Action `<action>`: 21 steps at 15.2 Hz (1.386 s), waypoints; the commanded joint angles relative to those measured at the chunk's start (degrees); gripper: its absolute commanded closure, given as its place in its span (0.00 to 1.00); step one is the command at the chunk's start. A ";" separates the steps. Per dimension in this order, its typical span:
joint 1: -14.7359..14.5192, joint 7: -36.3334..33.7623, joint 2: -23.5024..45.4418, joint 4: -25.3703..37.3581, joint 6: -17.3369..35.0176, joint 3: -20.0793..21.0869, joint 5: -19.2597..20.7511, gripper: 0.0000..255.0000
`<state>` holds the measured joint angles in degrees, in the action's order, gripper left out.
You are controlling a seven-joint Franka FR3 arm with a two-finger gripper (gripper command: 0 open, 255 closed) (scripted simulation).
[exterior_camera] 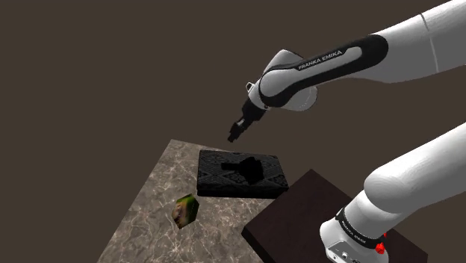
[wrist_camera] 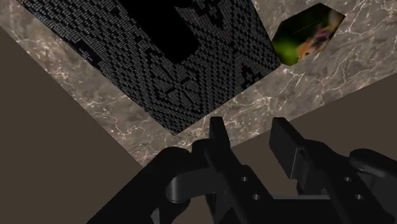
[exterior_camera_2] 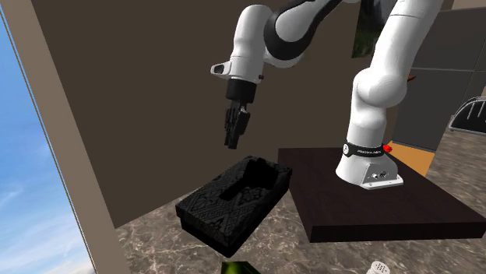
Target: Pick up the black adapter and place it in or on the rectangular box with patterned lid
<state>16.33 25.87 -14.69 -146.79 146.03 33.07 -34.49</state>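
The box is black, its lid covered in a fine grey geometric pattern. The table is grey-brown marble with pale veins. A small object is mottled green, yellow and orange. White arm, black gripper, dark brown stand

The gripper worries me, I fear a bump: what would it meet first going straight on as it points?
Probably the marble tabletop just beside the patterned box, judging by the wrist view. Depth is unclear, so the gripper, jaws open, might clip the box's edge instead.
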 commanded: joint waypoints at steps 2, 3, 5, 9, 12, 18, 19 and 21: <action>5.72 -18.70 2.71 2.67 -6.22 5.90 12.49 0.00; 8.06 -27.04 4.55 4.36 -10.07 8.41 17.69 0.00; 11.02 -42.30 9.42 8.19 -18.67 11.95 26.36 0.00; 11.12 -52.27 14.45 9.99 -23.22 12.71 31.57 0.00; 11.01 -53.25 16.03 8.62 -20.70 12.71 32.81 0.00; 10.89 -54.24 17.54 7.54 -18.55 12.63 34.08 0.00; 10.89 -54.24 17.54 7.54 -18.55 12.63 34.08 0.00; 10.89 -54.24 17.54 7.54 -18.55 12.63 34.08 0.00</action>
<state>27.23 -28.36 2.84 -139.25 127.47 45.70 -0.42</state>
